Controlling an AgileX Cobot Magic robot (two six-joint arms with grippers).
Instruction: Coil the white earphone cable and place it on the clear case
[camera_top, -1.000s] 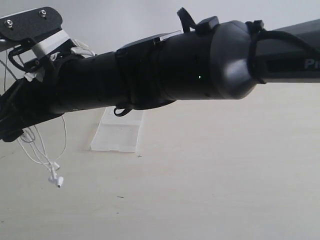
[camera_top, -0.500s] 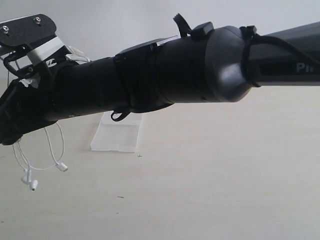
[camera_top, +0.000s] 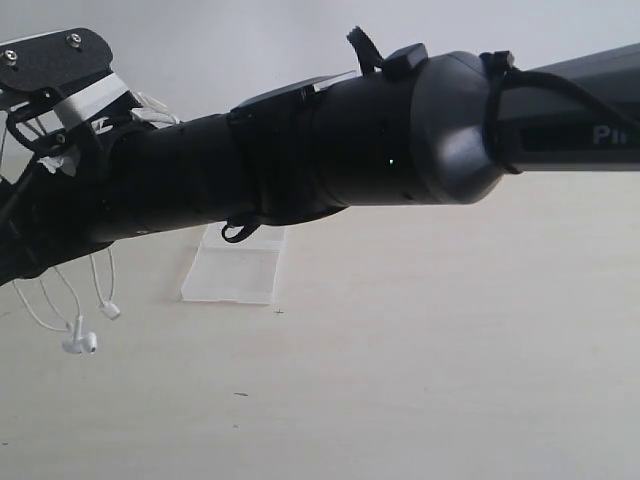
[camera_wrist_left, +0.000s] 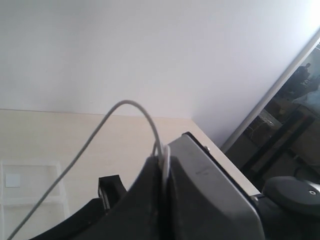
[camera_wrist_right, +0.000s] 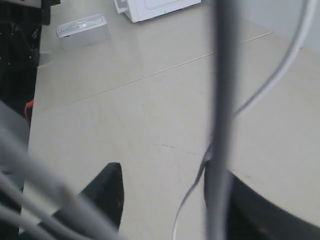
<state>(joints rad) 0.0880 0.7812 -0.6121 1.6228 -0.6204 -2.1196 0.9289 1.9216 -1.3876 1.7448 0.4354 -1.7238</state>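
In the left wrist view my left gripper (camera_wrist_left: 164, 159) is shut on the white earphone cable (camera_wrist_left: 131, 104), which arcs out of the jaws and runs down over the table. In the exterior view the cable's loops and both earbuds (camera_top: 82, 344) hang at the far left below the dark arms, above the table. The clear case (camera_top: 235, 265) lies flat on the table behind them; its white patch (camera_wrist_left: 11, 180) shows in the left wrist view. My right gripper (camera_wrist_right: 165, 200) is open, with a thin strand of the cable (camera_wrist_right: 192, 192) passing beside one finger (camera_wrist_right: 107, 192).
My right arm (camera_top: 400, 130) spans the exterior view from right to left and hides the back of the table. A clear lidded box (camera_wrist_right: 82, 30) and a white appliance (camera_wrist_right: 155, 7) stand far off. The table's far edge (camera_wrist_left: 210, 145) meets a wall.
The arms at the left shifted slightly down and left in the exterior view a second ago, then held. The hanging earbuds swung left and have come back to the right, now a little higher.
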